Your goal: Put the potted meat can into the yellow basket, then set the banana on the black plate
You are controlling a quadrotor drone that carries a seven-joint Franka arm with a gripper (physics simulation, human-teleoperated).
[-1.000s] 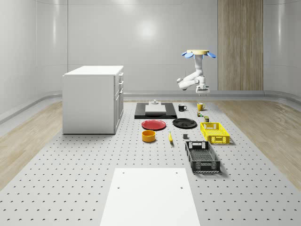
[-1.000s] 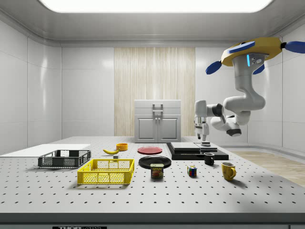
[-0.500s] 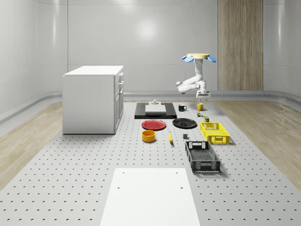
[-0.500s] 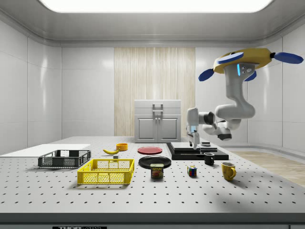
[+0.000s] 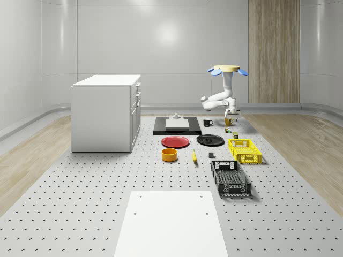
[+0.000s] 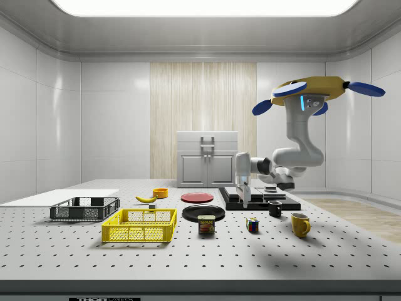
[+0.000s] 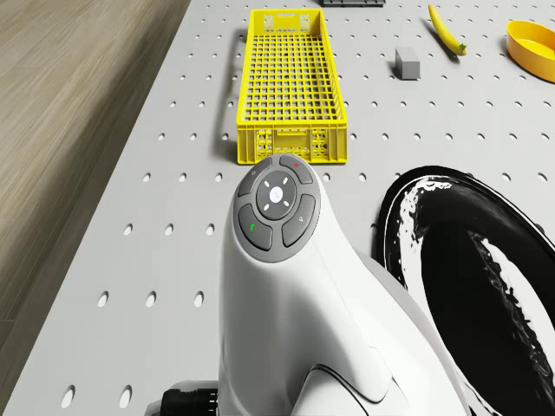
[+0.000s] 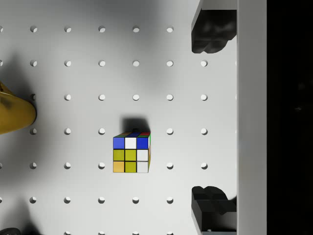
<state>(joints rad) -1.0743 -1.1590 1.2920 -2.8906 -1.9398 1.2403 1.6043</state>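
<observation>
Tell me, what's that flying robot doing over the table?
The drone hovers above the table, with its arm bent down toward the mugs and the Rubik's cube. Its claw is open, holds nothing and hangs over the table. The potted meat can sits beside the yellow basket, not in it. The banana lies on the table, away from the black plate.

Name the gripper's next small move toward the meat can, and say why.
Probably shift toward the side view's left until it is over the meat can. The drone hovers over the table's mug end, the open gripper hangs high, and the wrist view looks down on the puzzle cube, not the can.
</observation>
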